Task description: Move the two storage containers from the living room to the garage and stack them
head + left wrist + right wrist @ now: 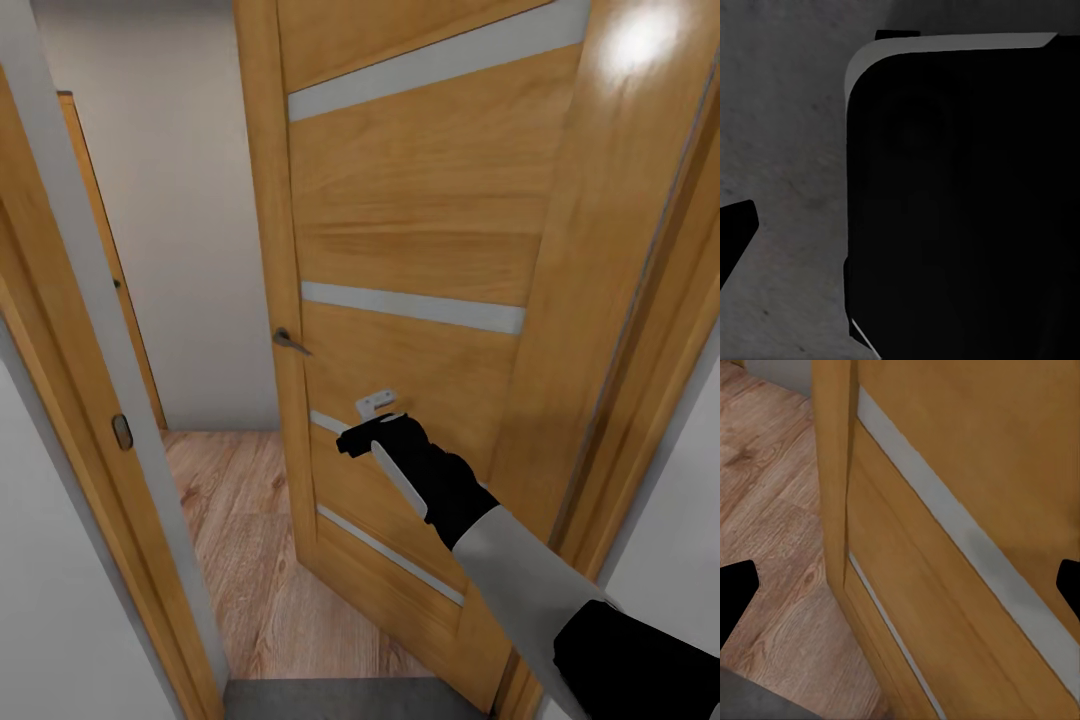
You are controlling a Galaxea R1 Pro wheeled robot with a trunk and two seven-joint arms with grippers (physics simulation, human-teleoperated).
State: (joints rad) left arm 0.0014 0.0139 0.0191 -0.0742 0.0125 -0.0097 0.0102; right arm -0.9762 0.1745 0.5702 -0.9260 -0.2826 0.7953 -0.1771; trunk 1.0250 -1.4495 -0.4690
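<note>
Wood-floored doorway (250,560); right jaws (352,442) against door (420,230).

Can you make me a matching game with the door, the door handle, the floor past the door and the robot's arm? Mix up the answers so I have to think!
Things:
1. door
2. door handle
3. plank floor
4. right gripper

Descriptions:
A. small, dark metal, near the door's edge
B. light wood boards, beyond the doorway
C. black, reaching toward the door panel
D. honey-coloured wood with pale grey stripes, standing part open

Pairs: 1-D, 2-A, 3-B, 4-C
</note>
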